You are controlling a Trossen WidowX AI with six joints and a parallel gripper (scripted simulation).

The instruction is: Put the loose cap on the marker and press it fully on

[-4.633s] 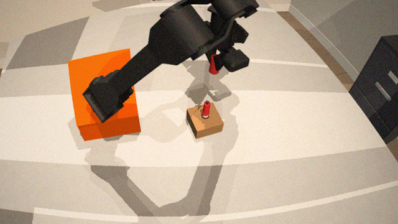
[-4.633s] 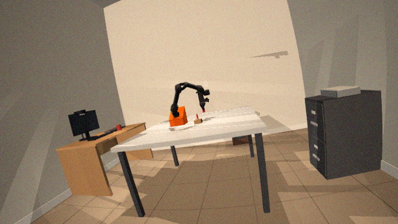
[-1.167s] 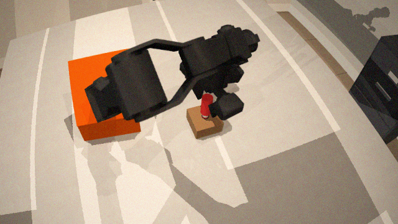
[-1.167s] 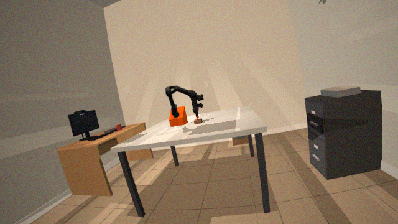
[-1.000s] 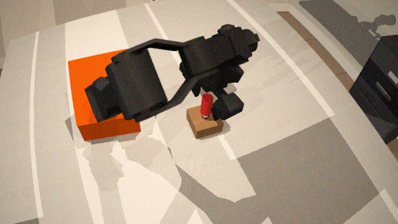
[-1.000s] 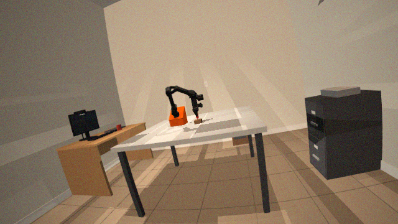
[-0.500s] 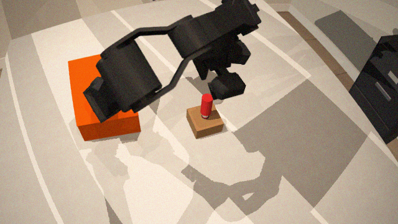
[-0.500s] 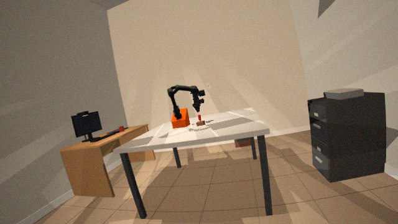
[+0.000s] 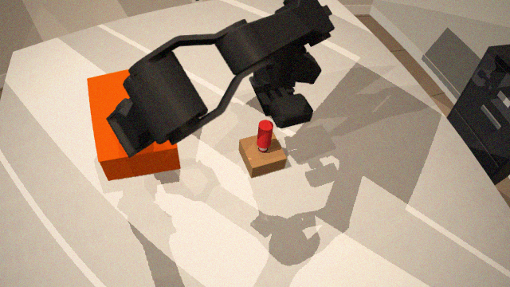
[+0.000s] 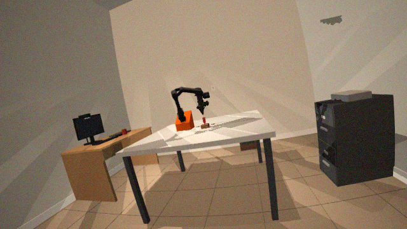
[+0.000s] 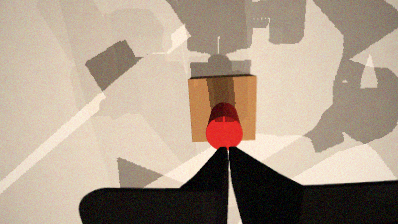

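The red cap (image 9: pixel 264 135) (image 10: pixel 204 119) (image 11: pixel 224 134) stands upright over the marker in the wooden holder block (image 9: pixel 255 158) (image 10: pixel 205 126) (image 11: pixel 248 102). A thin pale and dark band of the marker (image 9: pixel 263 149) shows between the cap's lower edge and the block; the rest of the marker is hidden. Whether the cap is fully clicked on cannot be told. My gripper (image 10: pixel 203 114) (image 11: pixel 227 153) is shut with nothing between its fingertips. In the exterior view the tips are a little above the cap; in the wrist view they are at the near edge of its top.
An orange box (image 9: pixel 105 131) (image 10: pixel 185 125) stands at the arm's base, left of the holder block. The arm arches over the table (image 10: pixel 222 138) from that box. A desk (image 10: pixel 89 173) and a dark cabinet (image 10: pixel 362 140) stand away from the table.
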